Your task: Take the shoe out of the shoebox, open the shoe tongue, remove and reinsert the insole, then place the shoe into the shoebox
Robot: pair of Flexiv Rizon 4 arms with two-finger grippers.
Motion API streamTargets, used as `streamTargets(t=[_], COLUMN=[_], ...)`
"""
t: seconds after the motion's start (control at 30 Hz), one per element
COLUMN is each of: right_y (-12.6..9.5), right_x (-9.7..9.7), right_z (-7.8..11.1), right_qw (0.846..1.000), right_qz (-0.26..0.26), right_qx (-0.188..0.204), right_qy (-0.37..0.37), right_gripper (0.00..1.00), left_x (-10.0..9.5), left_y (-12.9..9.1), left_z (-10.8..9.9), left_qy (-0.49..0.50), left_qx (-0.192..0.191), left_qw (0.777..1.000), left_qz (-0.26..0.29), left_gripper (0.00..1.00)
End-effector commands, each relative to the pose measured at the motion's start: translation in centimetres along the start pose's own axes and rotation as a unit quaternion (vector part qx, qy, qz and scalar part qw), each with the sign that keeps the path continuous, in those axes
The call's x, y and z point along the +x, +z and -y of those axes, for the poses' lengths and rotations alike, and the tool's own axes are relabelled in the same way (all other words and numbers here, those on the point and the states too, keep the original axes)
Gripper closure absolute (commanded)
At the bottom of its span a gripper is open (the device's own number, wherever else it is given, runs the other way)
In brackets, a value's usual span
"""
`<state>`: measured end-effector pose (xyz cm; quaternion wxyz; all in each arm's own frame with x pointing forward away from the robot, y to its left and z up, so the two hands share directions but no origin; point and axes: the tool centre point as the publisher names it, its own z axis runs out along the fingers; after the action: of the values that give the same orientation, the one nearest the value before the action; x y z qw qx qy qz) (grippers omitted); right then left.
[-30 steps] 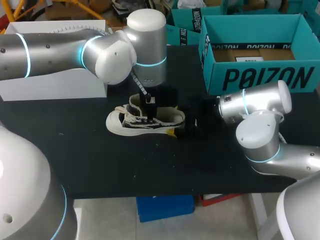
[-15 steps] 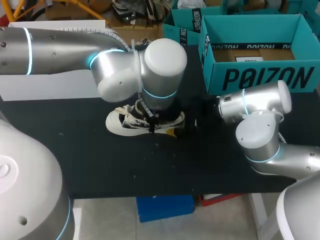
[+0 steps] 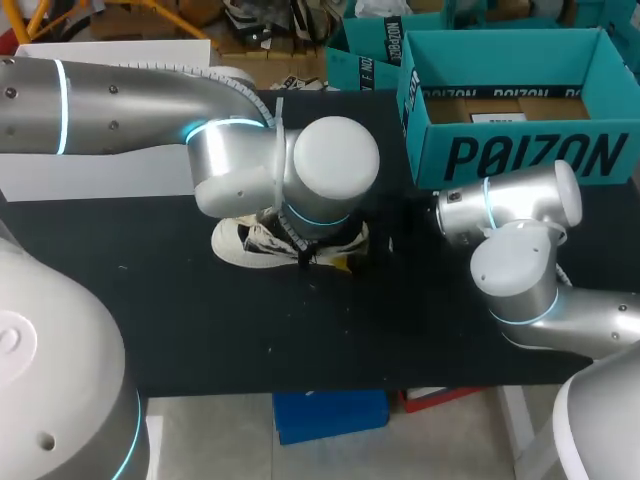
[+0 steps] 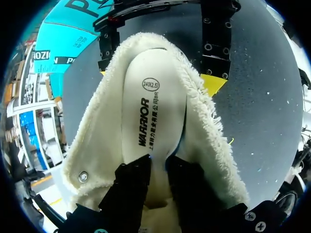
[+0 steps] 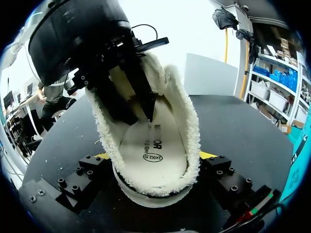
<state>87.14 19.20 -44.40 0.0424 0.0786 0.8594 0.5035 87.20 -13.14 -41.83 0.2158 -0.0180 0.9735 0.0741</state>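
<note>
A cream low-top shoe [image 3: 245,240] with a fuzzy collar lies on the black table [image 3: 200,320], toe to the left. My left gripper [image 4: 158,170] reaches down into the shoe's opening, and its black fingers [image 4: 133,179] pinch the white insole [image 4: 153,111] between them. My right gripper [image 5: 155,158] sits at the heel. Its yellow-tipped fingers [image 5: 99,158] press the shoe [image 5: 146,160] from both sides. In the head view my left wrist hides most of the shoe's middle. The teal shoebox [image 3: 520,150] stands open at the back right.
A white box [image 3: 110,170] stands at the back left, behind my left arm. A second teal box [image 3: 365,55] is behind the shoe. The table's front edge runs close below my right arm [image 3: 520,280].
My left arm has turned its wrist over the shoe, now covering its middle. My right arm and the shoe have stayed put.
</note>
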Motion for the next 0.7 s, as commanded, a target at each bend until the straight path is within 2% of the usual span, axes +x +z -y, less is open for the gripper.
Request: streamTargets(t=[0.03,0.23,0.37,0.43,0.47,0.7], right_y=[0.0,0.0,0.0,0.0,0.0,0.0], right_x=[0.0,0.0,0.0,0.0,0.0,0.0], right_z=[0.2,0.2,0.2,0.2,0.2,0.2], right_qw=[1.0,1.0,1.0,1.0,1.0,1.0], right_qz=[0.0,0.0,0.0,0.0,0.0,0.0], right_qx=[0.0,0.0,0.0,0.0,0.0,0.0], right_qy=[0.0,0.0,0.0,0.0,0.0,0.0], right_gripper=[1.0,1.0,1.0,1.0,1.0,1.0], left_x=[-1.0,-1.8,-1.8,-1.7,-1.7,-1.5], left_y=[4.0,3.2,2.9,2.9,2.9,2.0], left_z=[-1.4,-1.4,-1.1,-0.8,-0.7,-0.7], left_qy=[-0.018,-0.046,-0.048,-0.047,-0.047,-0.052], left_qx=[0.015,0.031,0.038,0.045,0.045,0.067], left_qw=[0.998,0.994,0.993,0.993,0.994,0.996], left_qz=[0.051,0.093,0.101,0.093,0.093,0.04], left_gripper=[0.84,0.82,0.82,0.87,0.99,1.0])
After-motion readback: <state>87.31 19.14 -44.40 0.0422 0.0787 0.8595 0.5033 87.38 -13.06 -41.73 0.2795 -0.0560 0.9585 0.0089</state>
